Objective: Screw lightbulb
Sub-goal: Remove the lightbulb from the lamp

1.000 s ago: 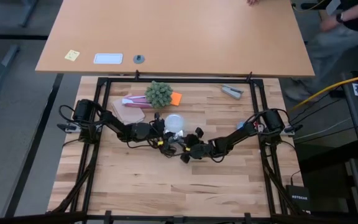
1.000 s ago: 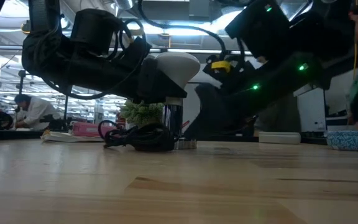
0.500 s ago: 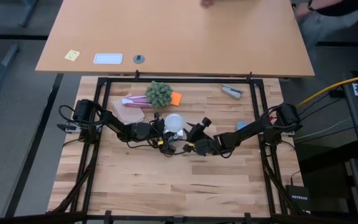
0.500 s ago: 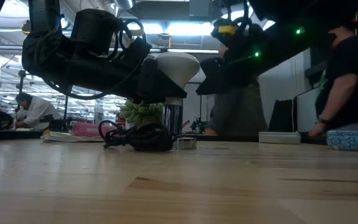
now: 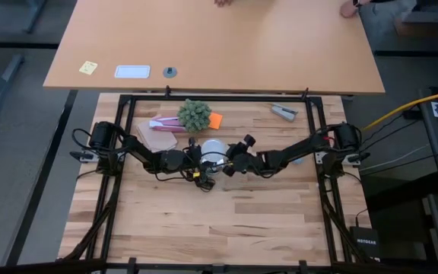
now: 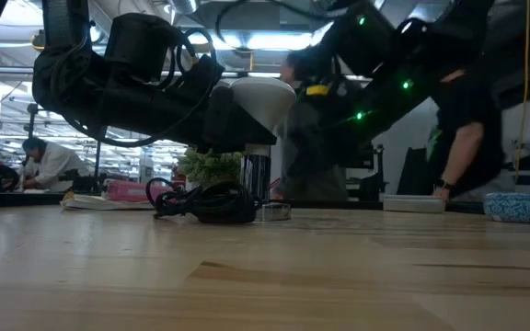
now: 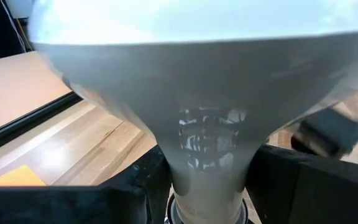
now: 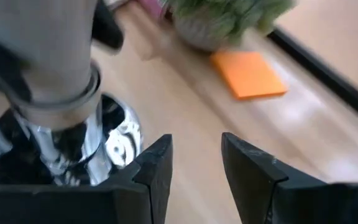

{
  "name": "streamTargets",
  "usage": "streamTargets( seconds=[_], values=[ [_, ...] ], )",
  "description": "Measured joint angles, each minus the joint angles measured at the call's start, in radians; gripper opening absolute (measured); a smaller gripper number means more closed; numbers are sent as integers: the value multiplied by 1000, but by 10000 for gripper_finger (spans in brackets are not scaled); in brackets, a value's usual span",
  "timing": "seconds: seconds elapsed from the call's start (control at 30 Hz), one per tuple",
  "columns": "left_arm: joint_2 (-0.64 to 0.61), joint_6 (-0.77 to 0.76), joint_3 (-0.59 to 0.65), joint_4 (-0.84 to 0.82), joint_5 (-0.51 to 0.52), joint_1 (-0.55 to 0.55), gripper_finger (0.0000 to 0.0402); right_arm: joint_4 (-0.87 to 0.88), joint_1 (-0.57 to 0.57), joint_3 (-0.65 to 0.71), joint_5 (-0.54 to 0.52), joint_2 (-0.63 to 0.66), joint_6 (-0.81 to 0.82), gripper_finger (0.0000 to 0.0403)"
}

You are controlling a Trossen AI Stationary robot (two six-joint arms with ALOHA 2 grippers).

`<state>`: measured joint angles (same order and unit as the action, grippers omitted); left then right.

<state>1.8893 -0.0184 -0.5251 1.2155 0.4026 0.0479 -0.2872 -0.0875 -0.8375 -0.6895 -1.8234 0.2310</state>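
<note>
1. White lightbulb [image 5: 214,149] standing upright at table centre, screw base down in a shiny socket [image 6: 267,211].
2. Left gripper [image 5: 197,161] at the bulb's 9 o'clock, fingers clamped on its narrow neck.
3. Right gripper [image 8: 194,171] at the bulb's 3 o'clock, fingers parted, holding nothing.
4. Green plant [image 5: 195,114] at 11 o'clock, orange note [image 5: 216,119] beside it.

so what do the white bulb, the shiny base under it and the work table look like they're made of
White lightbulb: looks like glossy glass or plastic, evenly milky with soft shading; which one is unclear.
Round silver socket base: polished metal or chrome plating, judging by its mirror-like reflections.
Pale wooden work table: butcher-block wood with visible strips and grain, satin finish.
</note>
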Motion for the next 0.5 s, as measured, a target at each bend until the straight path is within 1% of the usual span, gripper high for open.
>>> streamTargets(
  seconds=[0.1, 0.17, 0.5],
  values=[
    [0, 0, 0, 0, 0, 0, 157, -2, 13, 0, 61, -31, 0, 143],
    [0, 0, 0, 0, 0, 0, 157, -5, 18, 0, 80, -50, 0, 143],
    [0, 0, 0, 0, 0, 0, 157, -109, 17, 0, 79, -160, 0, 143]
  ],
)
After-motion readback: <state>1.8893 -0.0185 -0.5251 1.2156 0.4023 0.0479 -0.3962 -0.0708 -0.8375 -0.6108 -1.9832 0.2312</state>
